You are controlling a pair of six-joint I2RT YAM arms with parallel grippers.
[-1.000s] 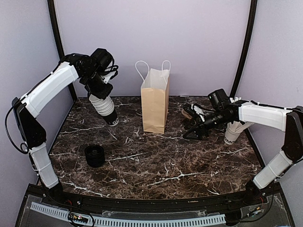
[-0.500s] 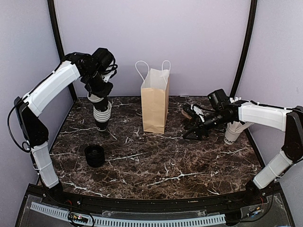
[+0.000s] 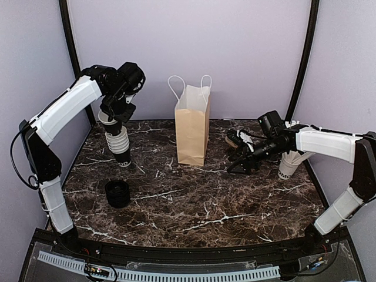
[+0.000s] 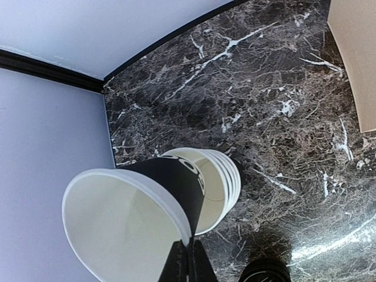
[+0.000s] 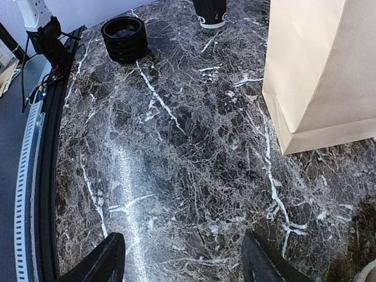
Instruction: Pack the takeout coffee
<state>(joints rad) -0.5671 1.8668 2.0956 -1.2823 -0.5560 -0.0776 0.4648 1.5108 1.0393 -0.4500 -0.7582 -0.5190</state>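
- The left gripper [image 4: 189, 261] is pinched tight on the rim of the top cup [image 4: 126, 223], one finger inside the white wall and one outside. A rim pinch is probably the only hold a nested cup offers.
- That top cup sits tilted in the stack of lidless cups [image 3: 119, 144], part of its black wall showing above the white rims below. The stack stands at the back left of the marble table [image 3: 205, 205].
- The right gripper [image 5: 185, 264] hangs low over the table with its jaws wide and nothing between them. It sits right of the brown paper bag [image 3: 192, 135], seemingly parked clear of the left arm's work.
- The bag stands upright at the back centre with its handles up and mouth open, ready to be loaded from above.
- The stack of black lids [image 3: 117, 192] lies in front of the cups, near enough to cap a freed cup.
- The white cup of stirrers [image 3: 289, 165] stands far right, beyond the right arm.
- The takeout coffee, a lidded cup, shows in no view. It is likely not yet assembled, with the pinched cup as its start.
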